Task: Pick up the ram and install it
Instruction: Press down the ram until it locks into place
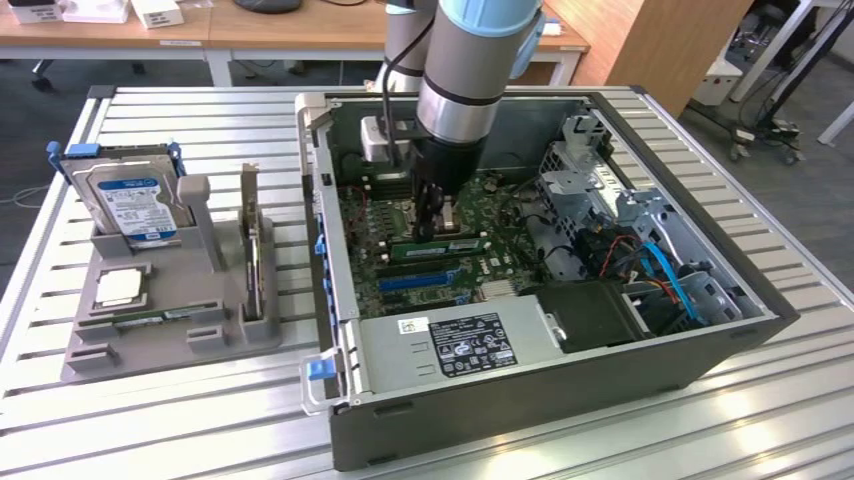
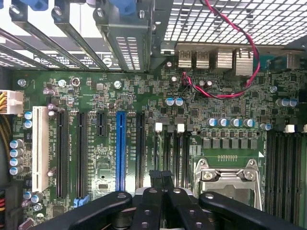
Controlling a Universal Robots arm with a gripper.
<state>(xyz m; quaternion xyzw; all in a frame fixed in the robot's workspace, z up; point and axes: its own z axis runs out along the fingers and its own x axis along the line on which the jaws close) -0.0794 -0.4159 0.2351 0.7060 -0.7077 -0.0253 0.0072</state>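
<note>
Green motherboard lines the floor of the open computer case, which lies on its side on the slatted metal worktop; I take this case as my landmark. My hand hangs inside the case, low over the board, with its black fingers drawn fully together. In the wrist view their tips meet just over the slots beside the blue expansion slot, with the silver processor socket near on the other side. I cannot see anything gripped between them. In the exterior view a ram stick stands in a slot on the board, directly beneath the hand; whether the fingers touch it I cannot tell. The power supply, with its white-and-black label, sits in the case corner nearest the exterior camera. Outside the case, to the exterior view's left, a grey parts holder rests on the worktop. It carries a hard drive standing upright, a square silver processor chip lying flat, and an upright expansion card on the side nearest the case.
</note>
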